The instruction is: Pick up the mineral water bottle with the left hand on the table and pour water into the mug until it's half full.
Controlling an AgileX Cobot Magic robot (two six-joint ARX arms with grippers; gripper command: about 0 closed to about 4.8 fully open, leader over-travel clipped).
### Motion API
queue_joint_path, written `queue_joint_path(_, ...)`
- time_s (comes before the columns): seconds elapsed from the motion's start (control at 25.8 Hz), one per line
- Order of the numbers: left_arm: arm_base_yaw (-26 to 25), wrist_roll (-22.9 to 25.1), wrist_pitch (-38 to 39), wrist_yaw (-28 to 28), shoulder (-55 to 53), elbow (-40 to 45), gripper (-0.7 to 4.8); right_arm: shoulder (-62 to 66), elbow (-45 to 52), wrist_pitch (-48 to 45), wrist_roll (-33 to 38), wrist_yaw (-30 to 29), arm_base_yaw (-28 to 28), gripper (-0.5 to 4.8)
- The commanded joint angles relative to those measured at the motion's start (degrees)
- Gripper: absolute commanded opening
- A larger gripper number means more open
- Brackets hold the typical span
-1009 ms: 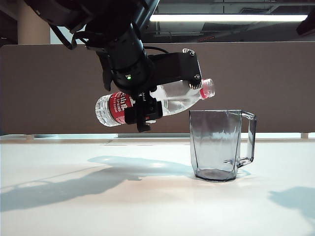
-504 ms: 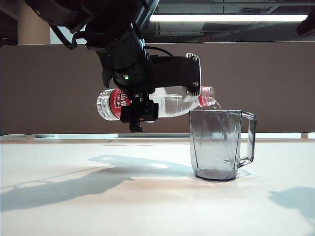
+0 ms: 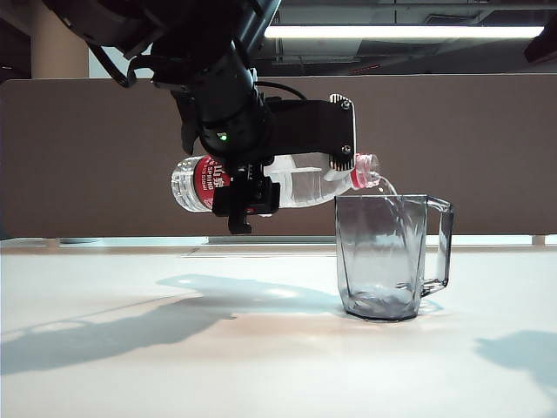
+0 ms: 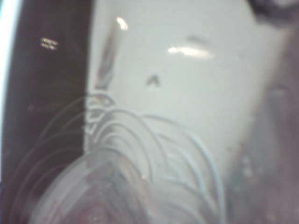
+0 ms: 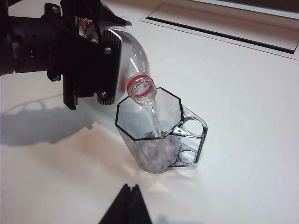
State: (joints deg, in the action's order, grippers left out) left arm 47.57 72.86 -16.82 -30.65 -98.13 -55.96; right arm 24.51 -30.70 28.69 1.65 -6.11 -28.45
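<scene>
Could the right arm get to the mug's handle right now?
Probably yes. The mug stands on the table with its handle turned away from the left gripper and the pouring mineral water bottle. The right gripper's shut fingers hang close by, bare table between.

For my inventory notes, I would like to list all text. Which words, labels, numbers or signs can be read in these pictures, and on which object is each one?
"SPRING": white letters on the red label of the mineral water bottle, held on its side by the left end effector over the mug.
White Chinese characters beside it: too small to read.
Mug, table, right end effector: no text.
</scene>
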Motion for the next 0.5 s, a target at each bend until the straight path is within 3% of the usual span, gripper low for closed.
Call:
queue_joint_path(0.04,0.09,0.39,-2.64,-0.66,0.48,-0.72,2.95,-0.04,-0.22,-0.5,-0.24,-0.24,-0.04,-0.05)
queue_joint_path(0.5,0.07,0.42,-2.67,-1.66,0.48,-0.72,2.95,-0.07,-0.22,-0.2,-0.24,-0.46,-0.04,-0.05)
